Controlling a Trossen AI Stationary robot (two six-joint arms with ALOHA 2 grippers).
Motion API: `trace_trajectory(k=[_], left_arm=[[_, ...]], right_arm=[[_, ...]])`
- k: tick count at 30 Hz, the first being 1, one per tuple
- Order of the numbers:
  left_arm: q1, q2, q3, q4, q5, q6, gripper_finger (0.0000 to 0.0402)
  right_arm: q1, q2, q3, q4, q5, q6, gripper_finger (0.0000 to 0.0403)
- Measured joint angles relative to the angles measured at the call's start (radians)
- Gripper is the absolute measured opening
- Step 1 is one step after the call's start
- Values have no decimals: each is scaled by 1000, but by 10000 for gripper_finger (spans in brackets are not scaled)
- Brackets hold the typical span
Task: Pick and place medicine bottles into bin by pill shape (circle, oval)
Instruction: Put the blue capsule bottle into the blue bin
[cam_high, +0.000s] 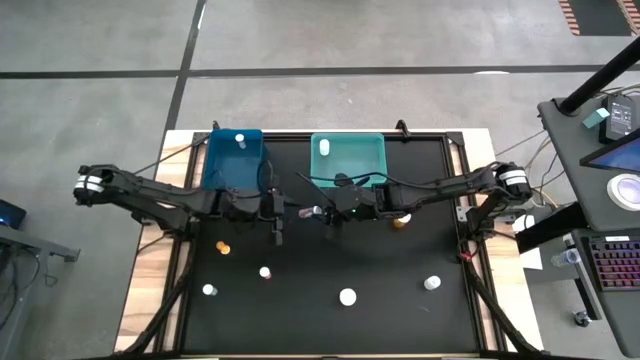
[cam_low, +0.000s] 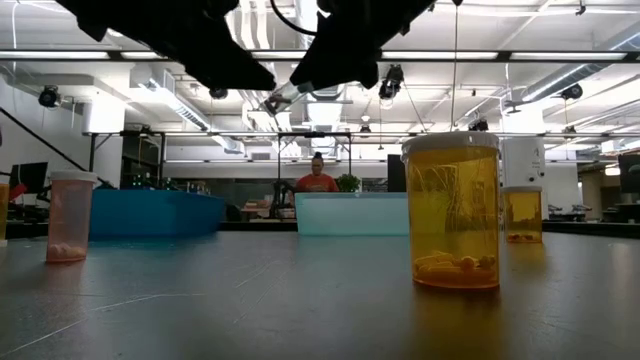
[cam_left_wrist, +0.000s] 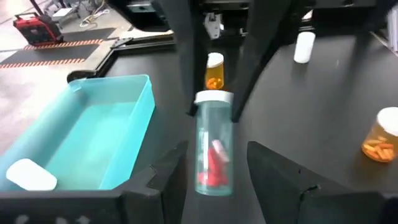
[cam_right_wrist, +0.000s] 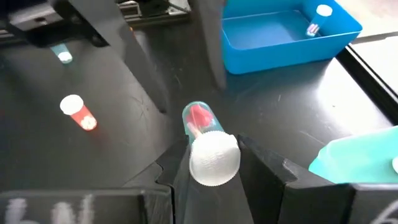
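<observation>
A clear medicine bottle (cam_left_wrist: 214, 152) with red pills and a white cap hangs above the middle of the black table, between my two grippers. My right gripper (cam_right_wrist: 214, 163) is shut on it at the cap end. My left gripper (cam_left_wrist: 216, 158) is open. Its two fingers stand on either side of the bottle's bottom end, with a gap on each side. In the high view the bottle (cam_high: 310, 212) lies between my left gripper (cam_high: 283, 213) and my right gripper (cam_high: 325, 213), in front of the blue bin (cam_high: 235, 165) and the teal bin (cam_high: 348, 165). My right gripper pinches the bottle's white cap (cam_right_wrist: 214, 158) between its two fingers. The fingers come from the table's right, slanting a little downward, and lie along the bottle. The bottle is lifted clear of the table and lies roughly level, its bottom end toward my left gripper.
The blue bin holds one small bottle (cam_right_wrist: 320, 15) and the teal bin a white one (cam_left_wrist: 31, 174). Several more bottles stand on the near half of the table, among them an amber one (cam_high: 223, 246), white-capped ones (cam_high: 347, 296) (cam_high: 432, 283) and an amber one (cam_high: 400, 222) under my right arm.
</observation>
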Motion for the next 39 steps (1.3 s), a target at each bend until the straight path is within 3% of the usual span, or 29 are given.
trace_trajectory(k=[9, 18, 26, 34, 39], left_arm=[[0, 97, 0, 88, 3, 5, 220], [18, 151, 0, 135, 3, -23, 223], [19, 151, 0, 143, 3, -41, 157], [19, 150, 0, 143, 3, -55, 71], [19, 149, 0, 143, 3, -55, 63]], right_arm=[[-2, 0, 0, 1, 0, -36, 111], [-2, 0, 0, 0, 0, -52, 111], [-2, 0, 0, 1, 0, -76, 116], [-2, 0, 0, 20, 1, -77, 157], [-2, 0, 0, 20, 1, -77, 176]])
